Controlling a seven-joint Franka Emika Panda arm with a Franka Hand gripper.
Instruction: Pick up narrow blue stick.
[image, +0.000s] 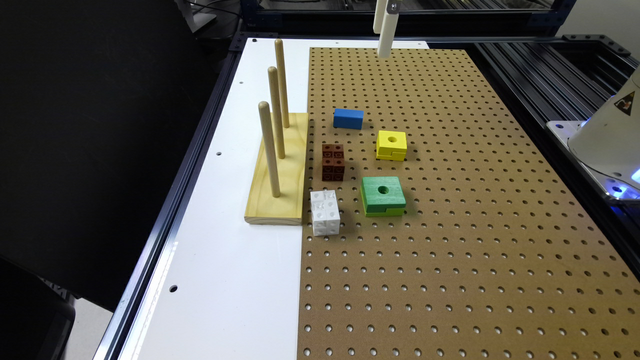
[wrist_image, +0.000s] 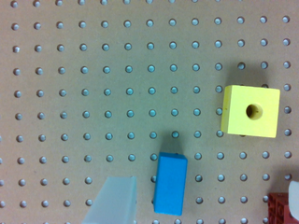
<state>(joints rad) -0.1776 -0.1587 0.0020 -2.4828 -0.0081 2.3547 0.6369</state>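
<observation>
Exterior view shows the claw (image: 385, 30) hanging high above the far end of the pegboard (image: 450, 240), well apart from every block and holding nothing. In the wrist view one pale finger (wrist_image: 114, 200) stands at one side of the narrow blue stick (wrist_image: 170, 183) and a second pale tip (wrist_image: 294, 198) shows at the picture's edge far on the other side, so I judge the claw to be wide open. The stick lies flat on the pegboard, near the wooden base with three pegs (image: 279, 170), with the brown cube block (image: 333, 162) and the yellow block (image: 391, 145) both near it but not touching. The main danger, as I see it, is the descent: the stick is not centred between the fingers, so one finger could land on its top or push it sideways. A wide-open claw could also strike the brown block. The smooth faces may slip if the grip falls near one end.
</observation>
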